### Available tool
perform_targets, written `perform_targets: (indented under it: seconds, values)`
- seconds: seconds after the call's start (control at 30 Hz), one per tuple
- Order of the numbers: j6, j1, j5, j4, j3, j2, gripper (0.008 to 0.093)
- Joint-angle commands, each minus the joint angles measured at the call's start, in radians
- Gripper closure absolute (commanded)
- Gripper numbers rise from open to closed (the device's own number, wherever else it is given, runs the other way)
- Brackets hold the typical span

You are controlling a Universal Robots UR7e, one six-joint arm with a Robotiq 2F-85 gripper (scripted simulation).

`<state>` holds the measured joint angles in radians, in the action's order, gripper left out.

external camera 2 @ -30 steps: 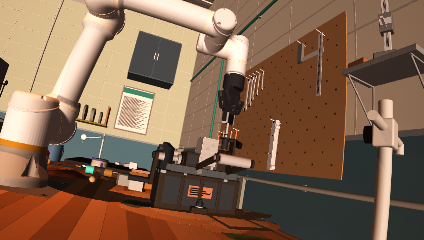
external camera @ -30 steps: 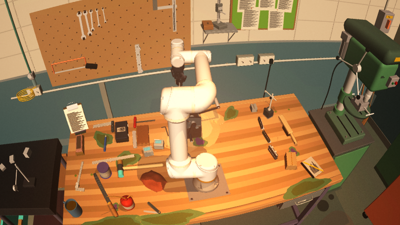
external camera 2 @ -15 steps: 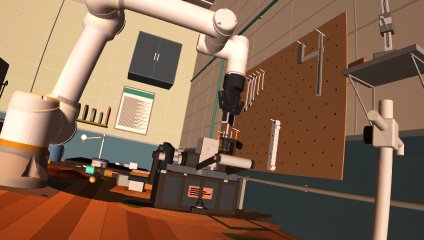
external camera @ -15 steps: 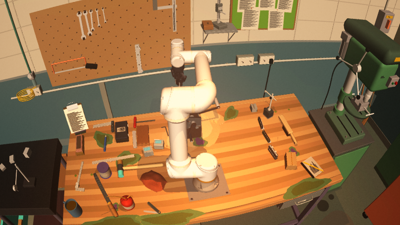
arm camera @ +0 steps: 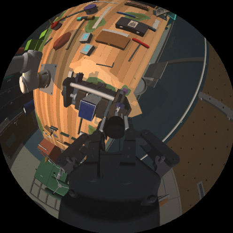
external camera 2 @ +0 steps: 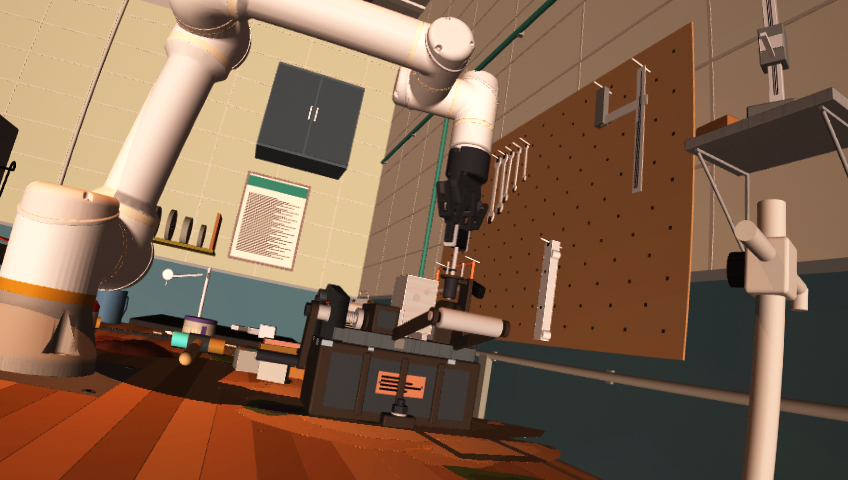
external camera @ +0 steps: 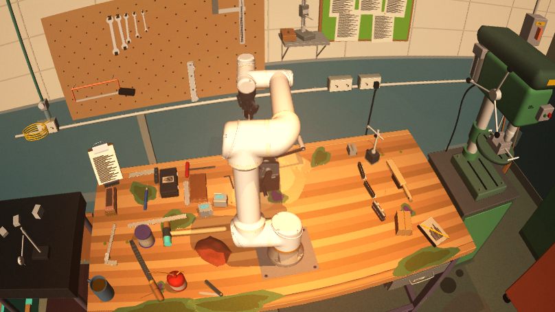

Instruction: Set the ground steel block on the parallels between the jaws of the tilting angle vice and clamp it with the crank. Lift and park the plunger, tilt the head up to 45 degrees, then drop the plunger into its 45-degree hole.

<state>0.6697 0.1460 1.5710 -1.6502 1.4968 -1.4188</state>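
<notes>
The ground steel block stands between the jaws of the tilting angle vice, a pale cube rising above the jaw tops, seen as a blue-grey square in the wrist camera. I hold the plunger by its dark round knob in my closed gripper, straight above the vice's far end, with its thin pin reaching down to a dark collar. The vice's pale tilt handle sticks out toward the pegboard side. My arm hides most of the vice in the side camera.
Behind the vice hangs a brown pegboard with spanners and a steel rule. A hammer, clipboard, small boxes and a red rag lie left of my base. Parallels and a brush lie right; a drill press stands off the bench.
</notes>
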Motion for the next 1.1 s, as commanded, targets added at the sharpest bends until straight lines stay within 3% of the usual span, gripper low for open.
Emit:
perform_targets:
  seconds: [0.0, 0.4, 1.07]
  values:
    - [0.0, 0.0, 0.0, -0.001, 0.0, 0.0, 0.0664]
    - [0.0, 0.0, 0.0, -0.001, 0.0, 0.0, 0.0434]
    - [0.0, 0.0, 0.0, 0.021, -0.021, -0.001, 0.0434]
